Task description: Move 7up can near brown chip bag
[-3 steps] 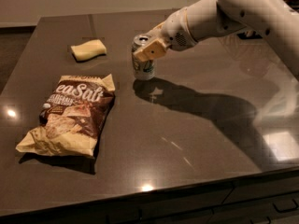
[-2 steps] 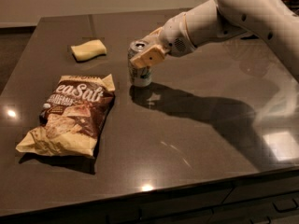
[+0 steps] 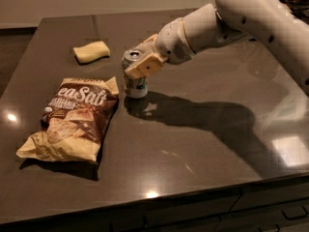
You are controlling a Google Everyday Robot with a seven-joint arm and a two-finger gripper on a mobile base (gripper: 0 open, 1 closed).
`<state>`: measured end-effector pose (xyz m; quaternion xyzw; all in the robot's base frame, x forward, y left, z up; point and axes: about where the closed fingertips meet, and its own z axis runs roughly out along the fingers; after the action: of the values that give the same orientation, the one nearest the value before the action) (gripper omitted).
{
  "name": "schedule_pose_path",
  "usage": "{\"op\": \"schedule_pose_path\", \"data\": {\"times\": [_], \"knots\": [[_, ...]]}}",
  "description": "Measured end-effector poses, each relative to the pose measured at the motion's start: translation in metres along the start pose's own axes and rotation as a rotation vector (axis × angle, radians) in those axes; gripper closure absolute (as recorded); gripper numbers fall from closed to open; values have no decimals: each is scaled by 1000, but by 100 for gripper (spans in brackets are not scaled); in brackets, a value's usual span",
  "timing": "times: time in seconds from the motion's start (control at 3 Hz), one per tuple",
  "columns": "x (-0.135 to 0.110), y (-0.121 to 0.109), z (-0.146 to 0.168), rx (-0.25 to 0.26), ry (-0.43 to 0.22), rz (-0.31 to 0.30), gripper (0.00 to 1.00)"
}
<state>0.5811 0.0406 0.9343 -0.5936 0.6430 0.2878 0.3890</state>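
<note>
The 7up can, silver-white and green with a silver top, stands upright just right of the brown chip bag's upper right corner, at or just above the table. The brown chip bag lies flat at the left, its white "Sea Salt" lettering facing up. My gripper reaches in from the upper right and is opening around the can's upper half. One tan finger pad covers the can's front; the other finger is hidden behind the can.
A small yellow sponge lies at the back left. The dark glossy table has its front edge near the bottom of the view, with drawers below. My white arm spans the upper right.
My gripper has carried the can left and toward the front of the table, closer to the chip bag's upper right corner. The bag and sponge have not moved.
</note>
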Motion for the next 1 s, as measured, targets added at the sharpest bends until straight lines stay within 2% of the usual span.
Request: {"op": "schedule_pose_path", "data": {"times": [0.33,1.0], "knots": [[2,7,9,-19,10,-13,59],[13,9,21,-21,40,-27,12]]}}
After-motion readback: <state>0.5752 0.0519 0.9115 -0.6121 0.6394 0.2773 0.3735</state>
